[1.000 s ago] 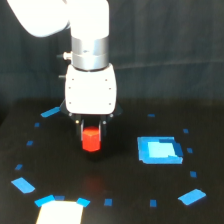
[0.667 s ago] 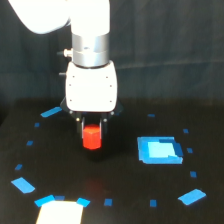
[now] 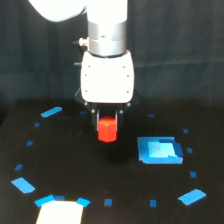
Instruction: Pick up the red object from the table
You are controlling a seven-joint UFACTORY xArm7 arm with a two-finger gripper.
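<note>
White boxy gripper (image 3: pixel 107 127) on the white-and-silver arm hangs in the middle of the frame, dark fingers (image 3: pixel 120 121) clenched on the small bright red-orange faceted block (image 3: pixel 106 129), which pokes out below the fingertips. Block looks to be clear of the wide flat black table (image 3: pixel 75 160), with a faint dark patch under it, though contact is hard to rule out from this angle. Step in hand reads as the lift. To do it well: go straight up, no sideways drift, squeeze kept steady since only the upper part of the block sits between the fingers and the facets could let it twist or slip. Slow at first, check the block rides square and does not tilt. Flat light-blue square patch (image 3: pixel 159 150) lies right of centre, near but apart from the block, no obstacle for a vertical rise. Small blue tape marks (image 3: pixel 51 111) scattered round the table edge, one at upper left, all well apart. Pale rectangle (image 3: pixel 60 213) at bottom left, also out of the way. Judged mostly done, just needs clear height
</note>
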